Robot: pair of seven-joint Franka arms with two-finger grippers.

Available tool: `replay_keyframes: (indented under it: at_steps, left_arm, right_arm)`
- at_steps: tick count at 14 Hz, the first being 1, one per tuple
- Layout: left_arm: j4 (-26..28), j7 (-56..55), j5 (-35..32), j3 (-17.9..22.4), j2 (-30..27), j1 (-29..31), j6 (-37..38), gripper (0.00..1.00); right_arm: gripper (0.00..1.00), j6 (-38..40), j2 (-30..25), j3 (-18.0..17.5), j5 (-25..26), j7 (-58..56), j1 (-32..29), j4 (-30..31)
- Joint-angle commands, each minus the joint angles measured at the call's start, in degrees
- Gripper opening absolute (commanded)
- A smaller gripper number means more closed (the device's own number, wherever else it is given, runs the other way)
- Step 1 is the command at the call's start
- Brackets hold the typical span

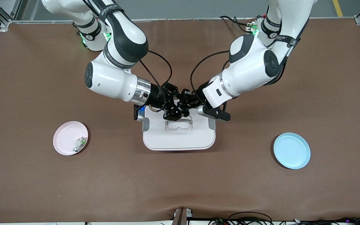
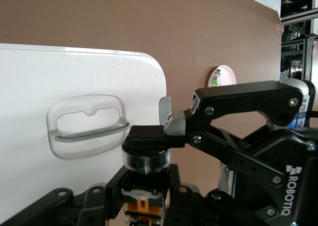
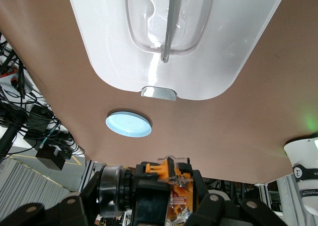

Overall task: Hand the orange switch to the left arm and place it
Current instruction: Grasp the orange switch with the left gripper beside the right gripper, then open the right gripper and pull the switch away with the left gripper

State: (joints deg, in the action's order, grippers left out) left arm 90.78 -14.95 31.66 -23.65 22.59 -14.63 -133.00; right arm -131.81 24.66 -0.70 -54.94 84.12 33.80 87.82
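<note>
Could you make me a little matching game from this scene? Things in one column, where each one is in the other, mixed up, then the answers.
Things:
1. box
2. pink plate
3. blue plate
4. orange switch

Places:
A. toward the right arm's end of the table
B. held in the air between the right gripper and the left gripper, above the box
C. in the middle of the table, under the two grippers
D. toward the left arm's end of the table, with a small white-and-green part on it

Pairs: 1-C, 2-D, 3-A, 4-B
</note>
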Motion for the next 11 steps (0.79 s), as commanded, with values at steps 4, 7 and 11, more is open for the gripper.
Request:
replay_keyframes:
  at_steps: [4,7,11]
  left_arm:
    - [1.7,1.0,-0.8,0.4,-2.5,2.2,4.2,0.00]
    - [1.6,1.1,-3.3,0.5,-2.8,3.5,6.3,0.00]
    - [1.7,1.1,-6.8,0.5,-2.9,9.5,12.8,0.00]
  right_arm:
    - [1.00,0.4,-0.1,0.5,0.2,-0.2,0.4,-1.5]
    - [1.00,1.3,-0.2,0.7,0.1,-1.6,-0.5,-1.6]
    - [1.00,11.5,-2.6,0.9,0.2,-10.7,-5.4,-1.6]
